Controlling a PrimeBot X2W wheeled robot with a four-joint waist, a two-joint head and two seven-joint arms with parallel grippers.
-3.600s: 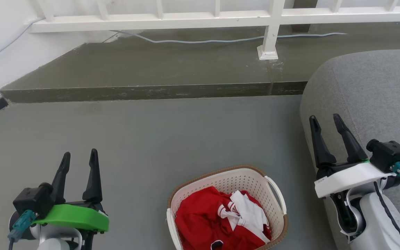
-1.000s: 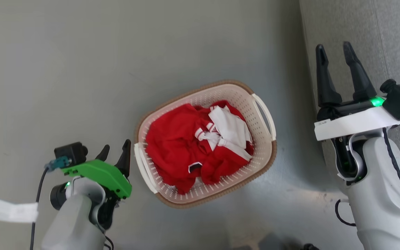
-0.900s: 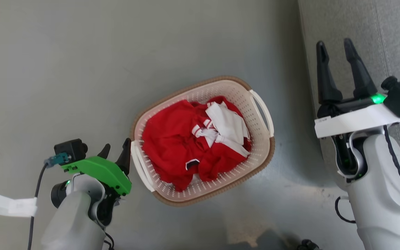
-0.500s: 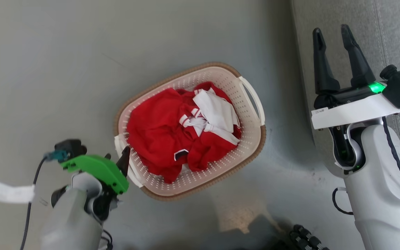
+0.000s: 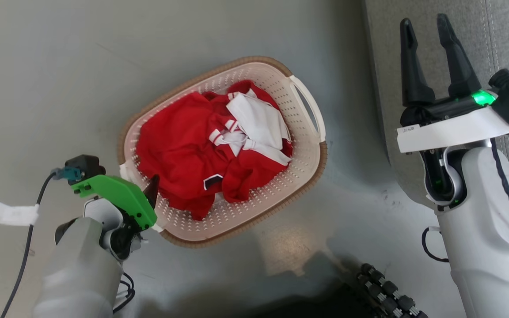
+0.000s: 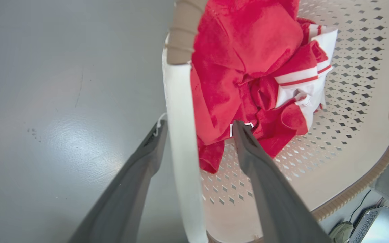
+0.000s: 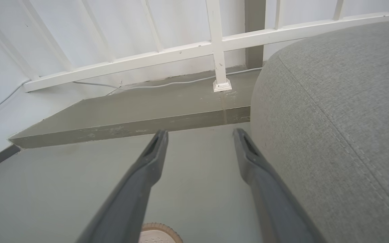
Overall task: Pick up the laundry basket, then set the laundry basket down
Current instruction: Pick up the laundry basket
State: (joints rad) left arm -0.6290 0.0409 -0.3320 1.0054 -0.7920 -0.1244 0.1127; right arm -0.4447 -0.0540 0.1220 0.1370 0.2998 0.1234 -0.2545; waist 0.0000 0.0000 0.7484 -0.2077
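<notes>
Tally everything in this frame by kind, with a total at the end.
Laundry basket: 1
Heap of red and white clothes in it: 1 (separate pieces cannot be told)
Grippers: 2, the left gripper and the right gripper
Sofa: 1
Total: 5

Red-and-white garment (image 5: 201,145) lay crumpled at centre, grey fabric sofa (image 7: 333,118) stood right, white railing (image 7: 167,53) ran above far step (image 7: 130,114).
</notes>
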